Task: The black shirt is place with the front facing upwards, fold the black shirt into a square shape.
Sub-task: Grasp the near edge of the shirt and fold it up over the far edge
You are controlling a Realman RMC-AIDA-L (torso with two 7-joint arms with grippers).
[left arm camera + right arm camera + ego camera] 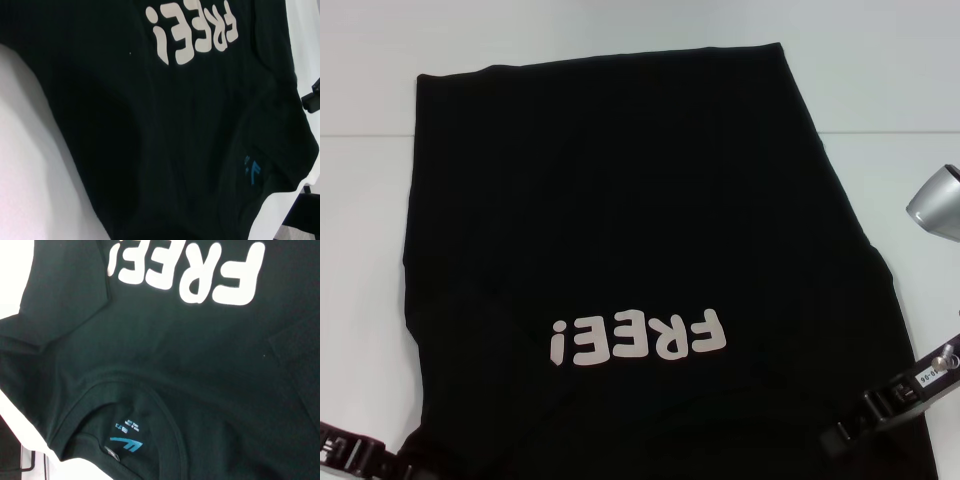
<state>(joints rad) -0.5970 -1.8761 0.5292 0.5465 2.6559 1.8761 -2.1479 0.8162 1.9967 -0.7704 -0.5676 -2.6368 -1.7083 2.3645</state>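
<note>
Our left pincer [355,455] and right pincer [880,410] sit at the near edge of the soft black shirt [640,240], flat on the smooth white bench [360,200] between them; we cannot tell their grip.

A large plain black soft cloth T-shirt [640,220] carries chunky white "FREE!" lettering [637,340] and no other pattern across its front. Inside its black neckband sits a small label printed in bright blue [125,442]. Under the cloth lies a smooth flat white table [360,190]. The black right gripper [880,410] has a silver-grey wrist housing [935,203] above it.
</note>
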